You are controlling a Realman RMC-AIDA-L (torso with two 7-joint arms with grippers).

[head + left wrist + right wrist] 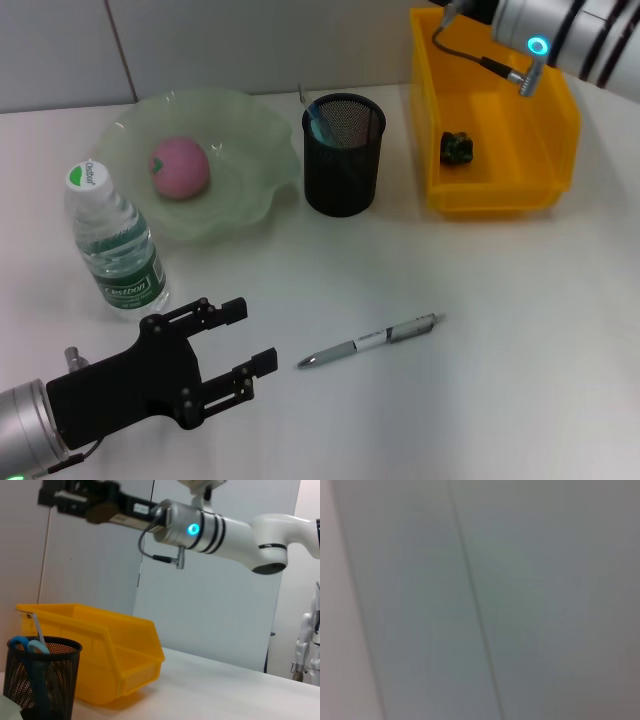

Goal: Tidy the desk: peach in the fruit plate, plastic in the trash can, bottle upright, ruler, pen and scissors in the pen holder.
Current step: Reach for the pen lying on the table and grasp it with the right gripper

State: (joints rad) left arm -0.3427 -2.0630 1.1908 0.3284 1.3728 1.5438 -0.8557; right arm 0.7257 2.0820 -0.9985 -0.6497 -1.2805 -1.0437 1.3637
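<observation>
A silver pen (370, 341) lies flat on the white desk, just right of my open left gripper (250, 338), which hovers near the front left with nothing between its fingers. The pink peach (180, 167) rests in the green fruit plate (250, 120). The bottle (115, 240) stands upright in front of the plate. In the black mesh pen holder (343, 155) stand the blue-handled scissors (22, 644) and a ruler (39, 627). A dark crumpled piece of plastic (458, 147) lies in the yellow trash can (495, 200). My right gripper (65, 497) is raised above the can.
The right arm (560, 30) reaches in from the back right over the yellow bin. The right wrist view shows only a grey wall. The pen holder sits between the plate and the bin.
</observation>
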